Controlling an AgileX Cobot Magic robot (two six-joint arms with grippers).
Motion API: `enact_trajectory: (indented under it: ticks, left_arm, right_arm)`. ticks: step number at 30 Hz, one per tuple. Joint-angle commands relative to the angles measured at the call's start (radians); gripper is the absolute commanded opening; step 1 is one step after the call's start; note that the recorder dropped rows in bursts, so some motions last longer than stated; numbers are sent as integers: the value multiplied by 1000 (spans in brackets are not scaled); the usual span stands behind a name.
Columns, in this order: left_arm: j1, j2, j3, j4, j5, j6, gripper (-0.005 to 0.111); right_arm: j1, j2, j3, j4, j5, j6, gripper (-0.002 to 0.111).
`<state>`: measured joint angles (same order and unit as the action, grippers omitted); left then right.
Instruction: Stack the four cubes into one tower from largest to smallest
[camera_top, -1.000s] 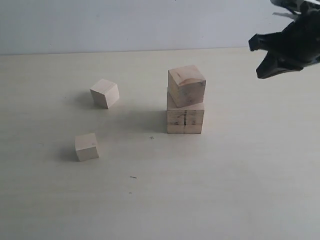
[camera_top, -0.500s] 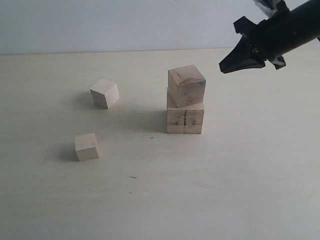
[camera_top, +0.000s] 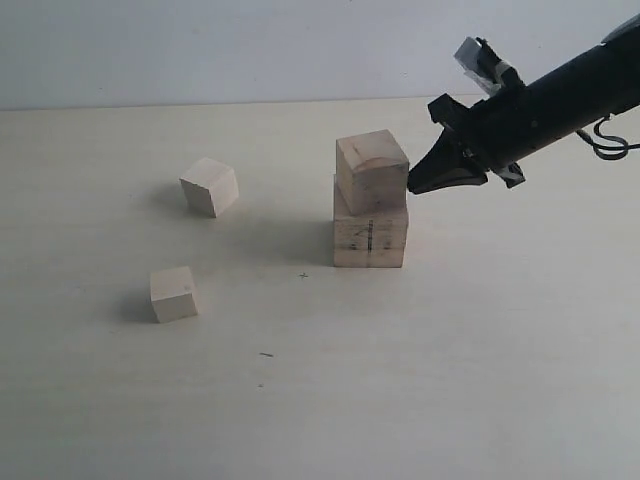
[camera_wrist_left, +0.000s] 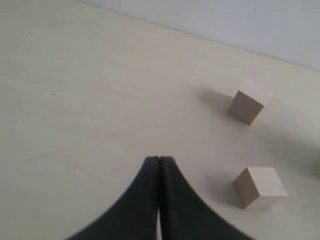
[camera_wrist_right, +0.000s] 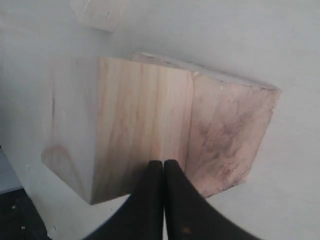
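At the centre of the worktop (camera_top: 480, 350), we find the second cube (camera_top: 372, 172) resting on the largest cube (camera_top: 369, 243), turned slightly out of line with it. The farther small cube (camera_top: 209, 186) and the nearer small cube (camera_top: 173, 293) lie separately to the left, unstacked. The right hand (camera_top: 411, 187), fingers together and empty, sets its tip against the second cube's right side, and the left hand (camera_wrist_left: 159, 161), likewise closed on nothing, hangs over bare worktop near the small cubes.
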<state>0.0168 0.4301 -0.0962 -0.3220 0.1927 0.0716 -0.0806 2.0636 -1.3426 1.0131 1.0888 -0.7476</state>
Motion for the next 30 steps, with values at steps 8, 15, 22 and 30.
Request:
enact_trajectory:
  ticks: [8,15,22,30]
  left_arm:
    - [-7,-3,2,-7,-7,-1,0]
    - [-7,-3,-12,-337,0,-11,0]
    - [-7,56,-74,-851,-61,91,0]
    - [-19,928,-555,-1422,795,1340,0]
  right_arm:
    - [35,-1,0,-55,-16,21,0]
    - [35,-9,0,-55,-31,29,0]
    - [35,-35,0,-56,-107,29,0]
    - [35,-79,0,-54,-161,75,0]
